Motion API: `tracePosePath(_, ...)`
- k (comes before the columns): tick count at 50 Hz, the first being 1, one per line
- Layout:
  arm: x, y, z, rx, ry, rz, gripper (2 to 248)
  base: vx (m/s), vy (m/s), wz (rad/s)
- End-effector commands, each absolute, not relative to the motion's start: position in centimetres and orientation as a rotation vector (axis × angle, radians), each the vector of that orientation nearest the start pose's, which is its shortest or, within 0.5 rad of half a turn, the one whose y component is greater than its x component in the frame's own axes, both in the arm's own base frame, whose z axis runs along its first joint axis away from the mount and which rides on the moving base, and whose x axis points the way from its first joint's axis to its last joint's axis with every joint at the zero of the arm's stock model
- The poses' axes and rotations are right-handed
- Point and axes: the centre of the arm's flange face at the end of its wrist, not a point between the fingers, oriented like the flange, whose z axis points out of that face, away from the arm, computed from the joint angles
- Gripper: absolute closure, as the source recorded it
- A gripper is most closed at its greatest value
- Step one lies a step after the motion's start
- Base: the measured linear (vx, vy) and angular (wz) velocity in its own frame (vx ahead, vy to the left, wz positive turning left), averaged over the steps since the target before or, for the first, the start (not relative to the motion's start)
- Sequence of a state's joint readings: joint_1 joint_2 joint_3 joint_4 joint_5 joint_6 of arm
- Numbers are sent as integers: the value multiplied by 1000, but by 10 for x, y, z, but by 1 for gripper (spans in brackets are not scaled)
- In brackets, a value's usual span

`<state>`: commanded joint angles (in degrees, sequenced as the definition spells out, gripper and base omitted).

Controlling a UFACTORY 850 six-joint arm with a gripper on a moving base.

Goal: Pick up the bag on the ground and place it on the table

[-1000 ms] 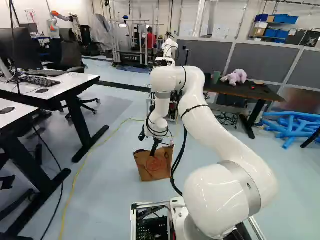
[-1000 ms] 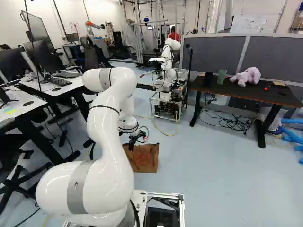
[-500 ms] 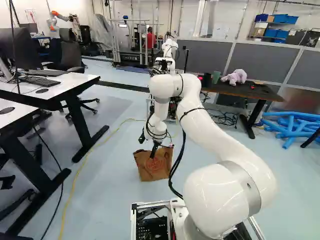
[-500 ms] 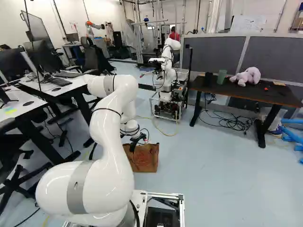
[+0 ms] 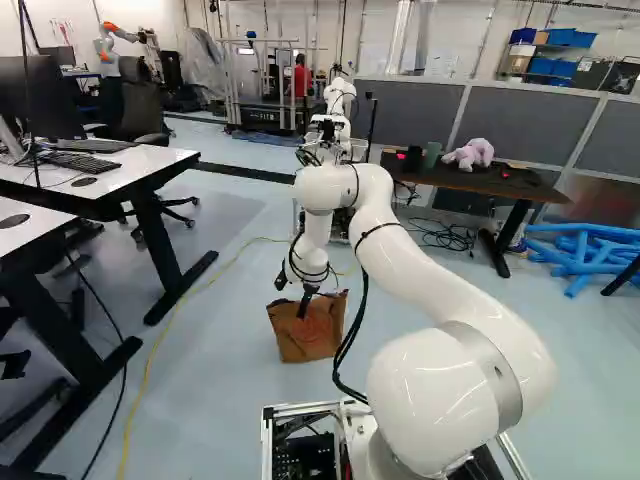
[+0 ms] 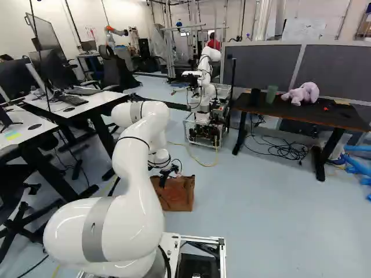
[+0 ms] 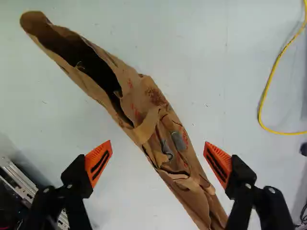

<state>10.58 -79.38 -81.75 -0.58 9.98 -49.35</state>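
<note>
Pale blue floor [image 6: 261, 202] under everything, grey partition panels [image 6: 348, 66] behind. Brown paper bag [image 5: 310, 338] stands on the floor ahead of the base, between the white desk [image 5: 140, 160] and the dark desk [image 6: 301, 117], touching neither. Pincer [image 5: 291, 300] is down at the bag's top, fingers wide apart, no grip. Wrist view: orange pads [image 7: 99, 163] sit either side of the bag's crumpled top, a gap to the paper on both sides; mouth gapes ahead of the fingers. Bag runs diagonally relative to the pincer. Yellow cable [image 7: 270, 81] lies on the floor off to one side of the bag. Dark desk has a black cup [image 6: 255, 96] and a green cup [image 6: 271, 94] near its left end, purple plush [image 6: 302, 94] towards the back edge. Another robot [image 6: 205, 78] stands just beside that left end.
</note>
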Motion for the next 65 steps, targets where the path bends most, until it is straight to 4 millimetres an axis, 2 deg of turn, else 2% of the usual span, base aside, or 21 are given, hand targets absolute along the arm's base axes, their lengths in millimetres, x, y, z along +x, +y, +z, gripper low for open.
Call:
tracePosePath(8,561,105,-84,-2730,-1669,-318,3,0,0,0)
tracePosePath(39,562,106,-130,-2454,-2098,-287,3,0,0,0)
tracePosePath(49,562,106,-135,-2349,-2229,-278,3,0,0,0)
tracePosePath(58,562,106,-135,-2319,-2263,-276,3,0,0,0)
tracePosePath(59,562,106,-135,-2318,-2264,-276,15,0,0,0)
tracePosePath(63,562,106,-135,-2316,-2267,-276,15,0,0,0)
tracePosePath(64,562,106,-135,-2316,-2267,-276,53,0,0,0)
tracePosePath(65,562,106,-135,-2316,-2268,-276,53,0,0,0)
